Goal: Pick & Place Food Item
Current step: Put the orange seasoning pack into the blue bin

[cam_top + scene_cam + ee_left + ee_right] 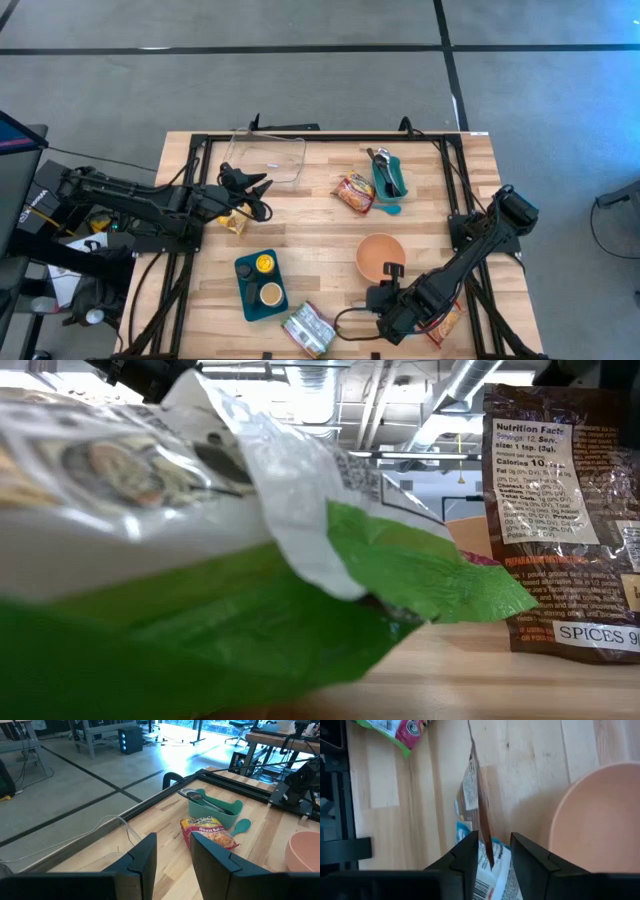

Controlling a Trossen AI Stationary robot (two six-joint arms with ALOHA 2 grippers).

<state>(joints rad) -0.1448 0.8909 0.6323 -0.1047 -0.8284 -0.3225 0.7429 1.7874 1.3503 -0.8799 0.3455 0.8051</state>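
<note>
Your brown spice packet (565, 520) reads "Nutrition Facts", "SPICES", snack bag (210, 831) reads "Roast", right gripper (492, 851) is closing around the packet's edge beside pink bowl (600, 815), left gripper (172, 855) parted, empty.

left end effector (172, 862) open, empty | snack packet (209, 831) ahead | teal tray (218, 808) behind it

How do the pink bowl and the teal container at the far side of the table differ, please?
The pink bowl is round and looks empty; the teal container is more oblong and holds dark utensils. The bowl sits near the right gripper, the container towards the table's far edge. Both stand upright on the wood.
</note>
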